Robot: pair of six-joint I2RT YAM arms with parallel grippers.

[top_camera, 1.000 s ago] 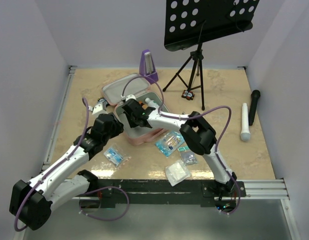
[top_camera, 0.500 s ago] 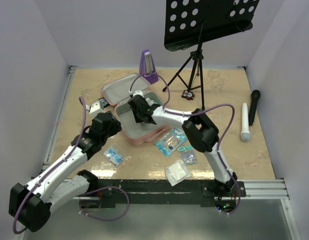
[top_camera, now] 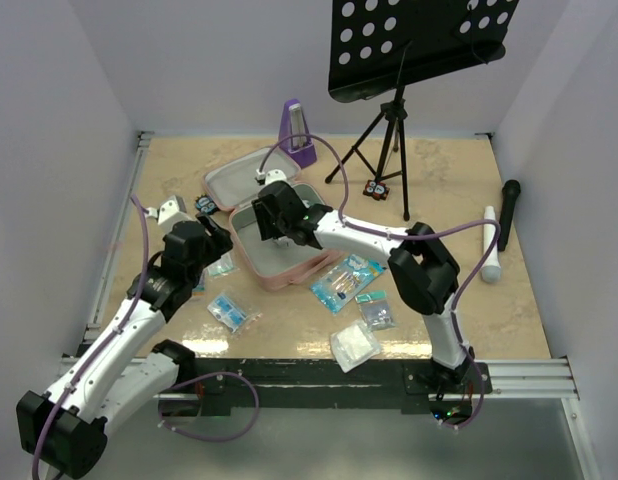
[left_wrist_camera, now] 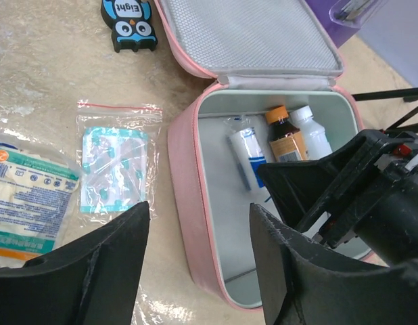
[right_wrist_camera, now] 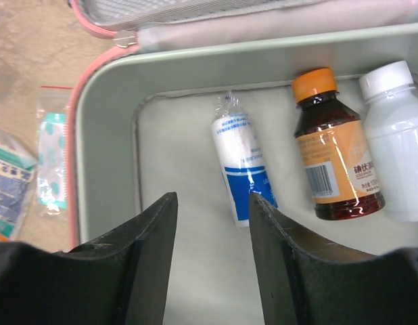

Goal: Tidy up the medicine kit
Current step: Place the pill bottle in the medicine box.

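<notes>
Mid-packing imo. Medicine kit (left_wrist_camera: 185, 203) sits open mid-table, lid flopped to the far side. Right gripper (right_wrist_camera: 210, 203) hangs over its tray, jaws apart, holding nothing. Wrapped roll (right_wrist_camera: 241, 169) lies below w/ brown bottle (right_wrist_camera: 334, 149) + white bottle (right_wrist_camera: 402, 135). Left gripper (left_wrist_camera: 199, 210) also wide + empty, over zip-bag packet (left_wrist_camera: 118, 162) just left of the kit. Next prob: pinch that flat bag by an edge, lift it in.

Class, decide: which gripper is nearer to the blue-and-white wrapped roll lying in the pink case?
Right. The right gripper hangs open just over the roll, within the pink case. The left gripper is outside the case, by its outer wall.
</notes>
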